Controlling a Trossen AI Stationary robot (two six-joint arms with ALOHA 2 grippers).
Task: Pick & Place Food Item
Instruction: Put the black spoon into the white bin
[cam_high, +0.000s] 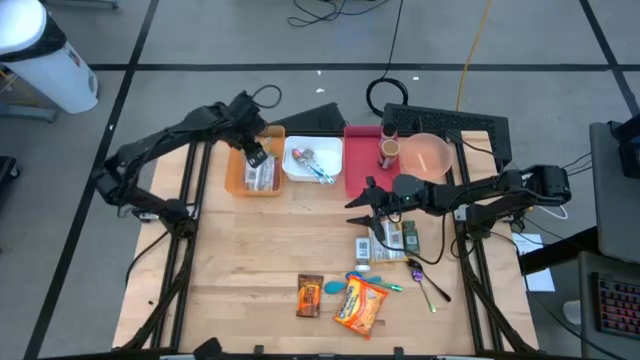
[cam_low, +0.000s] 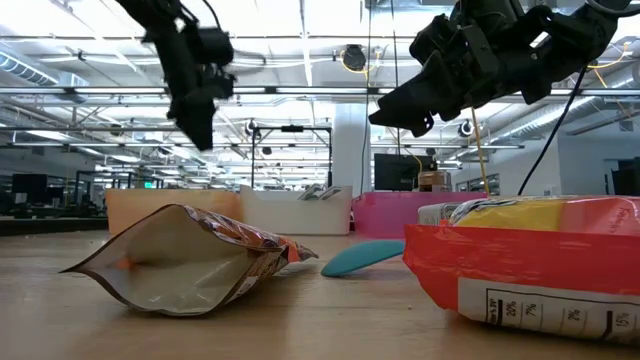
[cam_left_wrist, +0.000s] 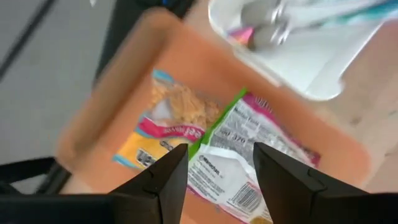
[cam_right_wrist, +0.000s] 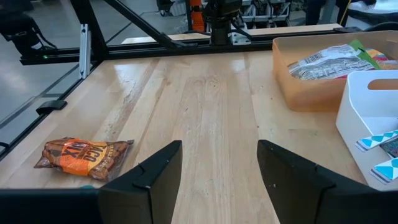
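An orange bin (cam_high: 240, 178) at the table's far left holds food packets (cam_left_wrist: 245, 146), one pink and green, one yellow and white, lying flat on its floor. My left gripper (cam_left_wrist: 219, 152) hangs open above them (cam_high: 256, 158), with nothing between its fingers. My right gripper (cam_high: 358, 205) stands open over the table's middle, pointing toward the left edge, its fingers (cam_right_wrist: 219, 149) clear of the wood. A brown snack packet (cam_high: 310, 295) and an orange snack bag (cam_high: 362, 308) lie flat near the front edge.
A white bin (cam_high: 295, 170) with utensils and a pink bin (cam_high: 355, 175) with a cup stand beside the orange bin. A pink bowl (cam_high: 432, 155) sits at the far right. More packets (cam_high: 385, 240), a teal spoon (cam_high: 335, 287) and small utensils (cam_high: 425, 280) lie right of centre.
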